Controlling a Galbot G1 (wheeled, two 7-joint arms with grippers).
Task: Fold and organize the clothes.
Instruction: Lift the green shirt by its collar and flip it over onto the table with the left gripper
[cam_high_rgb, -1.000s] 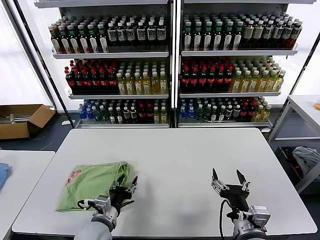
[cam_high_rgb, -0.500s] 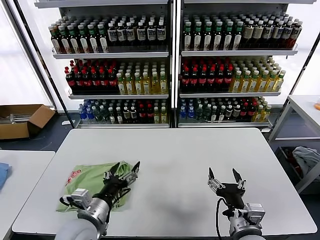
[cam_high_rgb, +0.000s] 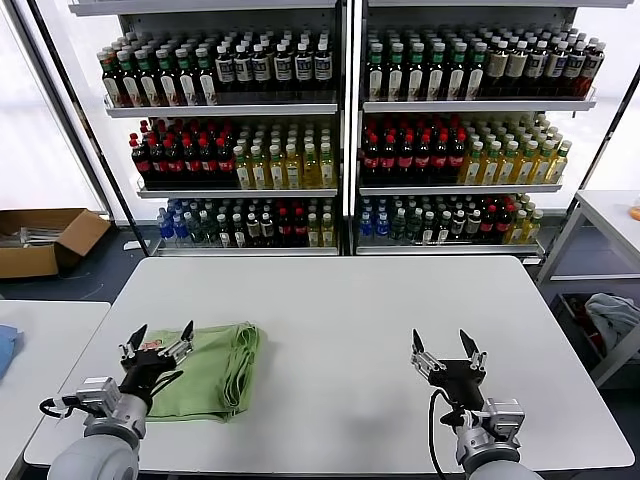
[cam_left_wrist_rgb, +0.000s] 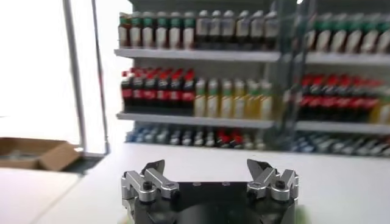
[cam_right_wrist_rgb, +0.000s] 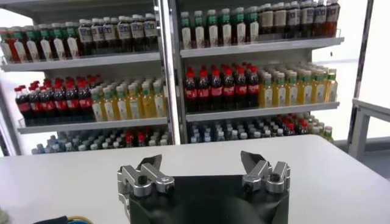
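Basically the shirt (cam_high_rgb: 205, 367) is lying folded near the bench's (cam_high_rgb: 340, 300) front-left corner; left tool (cam_high_rgb: 158, 343) is hovering open over it, right tool (cam_high_rgb: 446, 350) idling open near the front edge. Probably needs tidying next.

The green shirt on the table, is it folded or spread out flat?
Folded. The green shirt lies as a compact bundle with layered edges along its right side. The left end effector, open, hovers over its left edge.

Head cam looks fwd & down from above over table (cam_high_rgb: 350, 300) to shelves (cam_high_rgb: 345, 190). Both wrist cams sit low, close behind own grippers, facing same shelves (cam_left_wrist_rgb: 201, 58) (cam_right_wrist_rgb: 244, 49) w/ table.
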